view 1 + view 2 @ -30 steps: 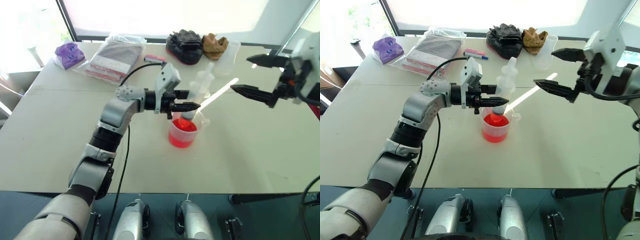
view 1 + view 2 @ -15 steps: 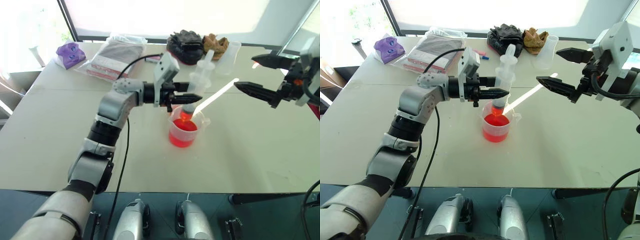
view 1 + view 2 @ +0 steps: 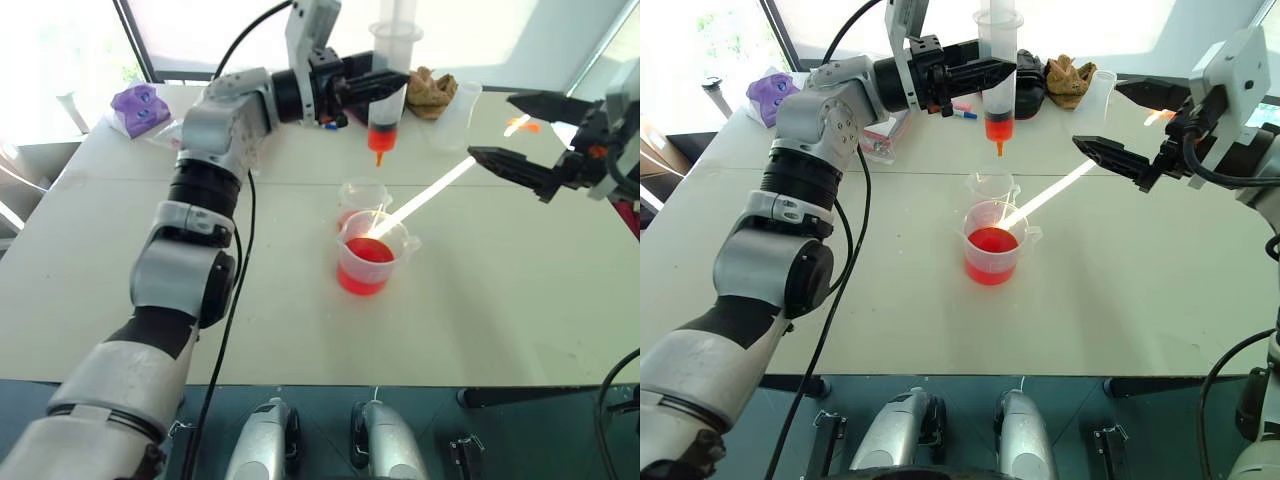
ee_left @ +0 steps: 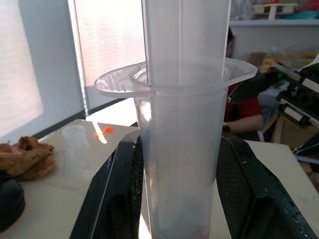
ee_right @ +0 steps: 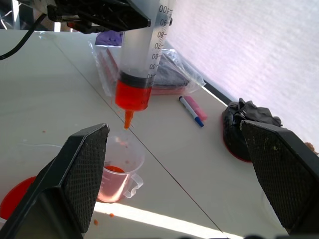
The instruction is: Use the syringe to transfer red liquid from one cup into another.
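Note:
My left gripper (image 3: 990, 72) is shut on the barrel of the syringe (image 3: 998, 60) and holds it upright, high over the table. Red liquid (image 3: 998, 126) fills the syringe's bottom end above its orange tip (image 3: 378, 156). The tip hangs well above the smaller clear cup (image 3: 358, 193), which holds a little red liquid (image 5: 113, 181). Just in front of it stands the larger handled beaker (image 3: 368, 262), part full of red liquid. My right gripper (image 3: 490, 126) is open and empty in the air to the right of the syringe, pointing toward it.
A tall frosted cup (image 3: 458, 112), a brown glove (image 3: 430, 88) and a black glove (image 3: 1028, 85) lie at the back. Marker pens (image 3: 962, 108), a plastic bag (image 3: 160, 135) and a purple object (image 3: 137, 108) are back left. A person in red (image 4: 242, 113) sits beyond the table.
My left arm lifted the syringe up out of the larger beaker and carried it back, above the smaller cup. The right gripper stayed where it was, open.

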### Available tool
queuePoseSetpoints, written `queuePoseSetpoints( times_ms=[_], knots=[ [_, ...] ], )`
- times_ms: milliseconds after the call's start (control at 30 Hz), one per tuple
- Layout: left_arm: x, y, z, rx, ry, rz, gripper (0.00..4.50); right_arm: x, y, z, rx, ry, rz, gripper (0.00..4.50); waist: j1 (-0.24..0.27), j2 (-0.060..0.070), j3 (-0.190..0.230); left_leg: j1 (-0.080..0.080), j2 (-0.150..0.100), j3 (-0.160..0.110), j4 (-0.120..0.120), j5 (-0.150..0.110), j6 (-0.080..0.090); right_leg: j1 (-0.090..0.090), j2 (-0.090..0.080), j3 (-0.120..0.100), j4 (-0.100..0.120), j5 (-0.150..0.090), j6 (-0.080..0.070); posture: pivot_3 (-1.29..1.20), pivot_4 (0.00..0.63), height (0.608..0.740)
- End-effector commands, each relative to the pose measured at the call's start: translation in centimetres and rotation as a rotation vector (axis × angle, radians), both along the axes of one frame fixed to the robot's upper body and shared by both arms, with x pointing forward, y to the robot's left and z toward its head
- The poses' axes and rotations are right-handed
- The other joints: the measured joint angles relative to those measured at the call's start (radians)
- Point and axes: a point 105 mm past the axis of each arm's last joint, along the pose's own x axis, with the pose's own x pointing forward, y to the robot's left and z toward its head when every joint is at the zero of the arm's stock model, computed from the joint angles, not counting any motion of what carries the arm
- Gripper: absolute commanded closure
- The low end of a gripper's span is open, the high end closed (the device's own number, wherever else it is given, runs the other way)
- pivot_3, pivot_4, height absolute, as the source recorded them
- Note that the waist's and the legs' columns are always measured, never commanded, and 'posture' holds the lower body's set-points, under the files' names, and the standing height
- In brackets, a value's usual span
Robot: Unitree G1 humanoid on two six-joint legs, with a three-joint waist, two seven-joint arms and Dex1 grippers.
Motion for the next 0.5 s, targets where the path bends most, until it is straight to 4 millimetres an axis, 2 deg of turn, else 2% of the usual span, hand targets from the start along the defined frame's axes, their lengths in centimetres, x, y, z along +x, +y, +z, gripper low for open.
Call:
queuePoseSetpoints(
  times_ms=[33,133,267,367,500],
  knots=[
    [0.5,-0.5,0.4,0.023,-0.084,0.040,2.93,-0.3,0.2,2.1,-0.001,-0.113,0.004,0.09,0.000,0.000,0.000,0.000,0.000,0.000,0.000,0.000,0.000,0.000,0.000,0.000,0.000,0.000,0.000,0.00,0.150,0.740],
    [1.1,-1.3,-1.8,0.081,-0.086,0.052,2.93,0.2,0.8,3.5,-0.005,-0.201,0.001,0.09,-0.001,0.000,0.000,0.000,0.000,0.000,0.000,0.000,0.000,0.000,0.000,0.000,0.000,0.000,0.000,0.00,0.150,0.740],
    [1.4,-1.8,-3.5,0.115,-0.072,0.050,2.93,1.0,1.8,4.9,-0.011,-0.287,0.019,0.09,-0.001,0.000,0.000,0.000,0.000,0.001,0.000,0.000,0.000,0.000,0.000,0.000,0.000,0.000,0.000,0.00,0.150,0.740],
    [1.5,-2.0,-4.2,0.115,-0.059,0.047,2.93,2.2,3.2,5.0,-0.071,-0.333,0.052,0.09,-0.003,0.000,0.000,-0.001,0.000,0.001,0.000,0.000,0.000,-0.001,0.000,0.000,0.000,0.000,0.000,0.00,0.150,0.740],
    [1.4,-2.3,-4.4,0.115,-0.061,0.043,2.93,4.4,4.0,4.9,-0.132,-0.391,0.038,0.09,-0.005,0.000,0.000,0.000,0.000,0.002,0.000,0.000,0.000,-0.001,0.000,0.000,0.000,0.000,0.001,0.00,0.150,0.740]
  ],
)
